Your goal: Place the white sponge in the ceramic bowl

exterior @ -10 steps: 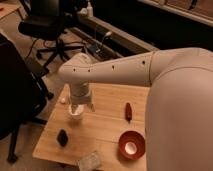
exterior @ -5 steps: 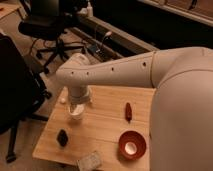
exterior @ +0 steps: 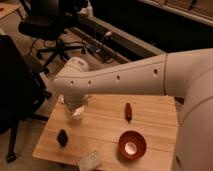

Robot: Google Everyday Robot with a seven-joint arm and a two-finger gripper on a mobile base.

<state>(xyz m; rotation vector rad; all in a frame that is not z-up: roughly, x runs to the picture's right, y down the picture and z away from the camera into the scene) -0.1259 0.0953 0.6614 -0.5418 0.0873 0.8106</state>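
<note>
The white sponge (exterior: 90, 160), a speckled grey-white block, lies at the table's near edge, left of centre. To its right stands the ceramic bowl (exterior: 132, 145), red-brown with a white centre and nothing in it. My white arm reaches from the right across the back of the table. My gripper (exterior: 75, 108) hangs from it over the far left corner, well behind the sponge. It looks open and holds nothing. A pale object under the gripper is partly hidden by it.
A small black block (exterior: 62, 137) lies on the left of the wooden table (exterior: 100, 127). A dark red upright object (exterior: 128, 111) stands behind the bowl. Black office chairs (exterior: 47, 27) and cables lie on the floor beyond and to the left.
My gripper has risen slightly over the far left corner. The sponge, the bowl and the other things have not moved.
</note>
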